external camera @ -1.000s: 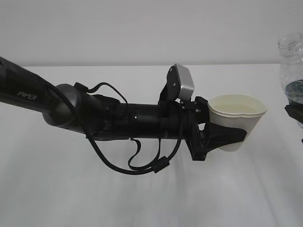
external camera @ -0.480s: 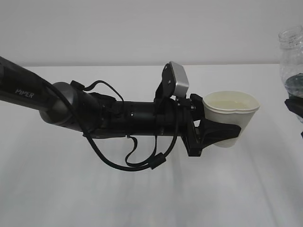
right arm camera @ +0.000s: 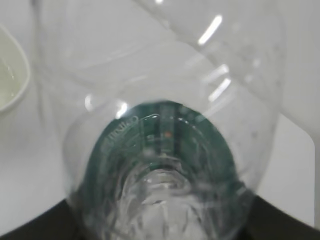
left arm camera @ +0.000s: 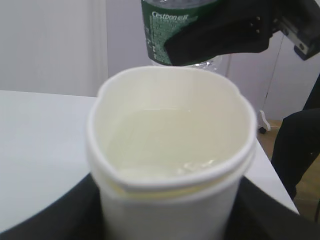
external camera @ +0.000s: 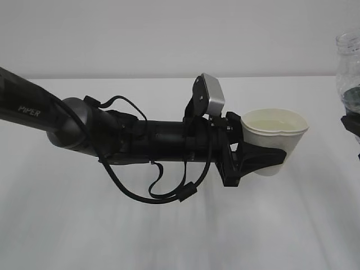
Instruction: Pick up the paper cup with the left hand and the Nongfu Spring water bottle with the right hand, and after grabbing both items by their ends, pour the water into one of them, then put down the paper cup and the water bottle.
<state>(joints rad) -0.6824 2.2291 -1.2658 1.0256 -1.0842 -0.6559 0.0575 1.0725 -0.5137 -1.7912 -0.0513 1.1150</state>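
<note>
- White tabletop (external camera: 169,236) runs back to a plain pale wall, with nothing lying on the stretch in view.
- Compared with a second ago, the left hand (external camera: 269,160) and its cup sit a little further left and slightly higher in the exterior view; over the last half second they have barely shifted.
- Over the same second the Cestbon water bottle (external camera: 349,67) has drifted right, so less of it shows at the right edge of that view.
- The left hand's black fingers (external camera: 264,157) are pressed against both sides of the paper cup (external camera: 275,138), pinching it low on the body and holding it upright above the table.
- The cup is cream-white and tapered; its rolled rim is squeezed out of round, dented inward at the near side.
- Clear water (left arm camera: 170,145) lies inside the cup, well below the rim.
- The right hand (left arm camera: 220,37) clamps the bottle on its dark green label with white lettering, just behind and above the cup in the left wrist view.
- From the right wrist view the bottle (right arm camera: 160,140) fills the frame: clear, ribbed plastic, the green band seen through its wall, and the cup's rim (right arm camera: 15,75) at the left edge.
</note>
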